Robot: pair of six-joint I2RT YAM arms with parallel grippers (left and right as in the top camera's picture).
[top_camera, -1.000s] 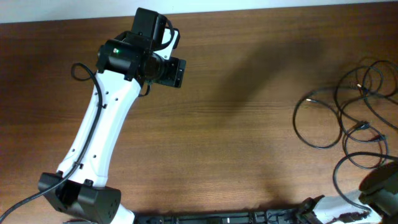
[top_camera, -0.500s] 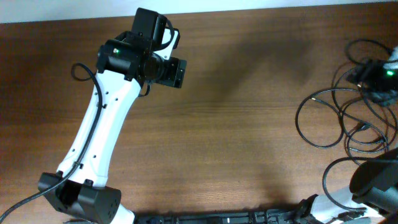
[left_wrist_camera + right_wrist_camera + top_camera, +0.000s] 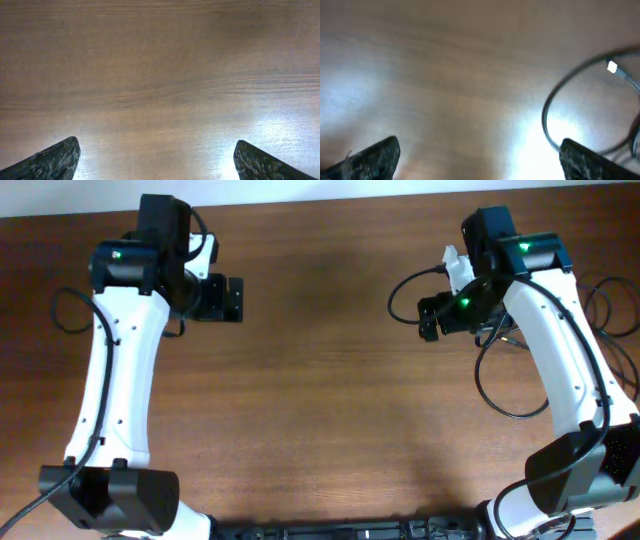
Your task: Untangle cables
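Note:
Thin black cables (image 3: pixel 477 375) lie in tangled loops at the right of the wooden table, and one loop reaches left towards the middle. My right gripper (image 3: pixel 432 318) hovers at the left edge of that tangle. In the right wrist view it (image 3: pixel 480 145) is open over bare wood, and a cable loop (image 3: pixel 546 116) with a white connector (image 3: pixel 611 66) curves past its right fingertip (image 3: pixel 572 152). My left gripper (image 3: pixel 224 298) hangs over the far left of the table, away from the cables. In the left wrist view it (image 3: pixel 155 147) is open with only wood below.
The brown wooden table (image 3: pixel 320 410) fills the overhead view. More cable loops (image 3: pixel 610 305) lie near its right edge, behind the right arm. The arm bases stand at the near edge.
The right arm came up from the lower right to the tangle's left side and its jaws opened. The left arm swung left. No cable loop on the table reaches further left.

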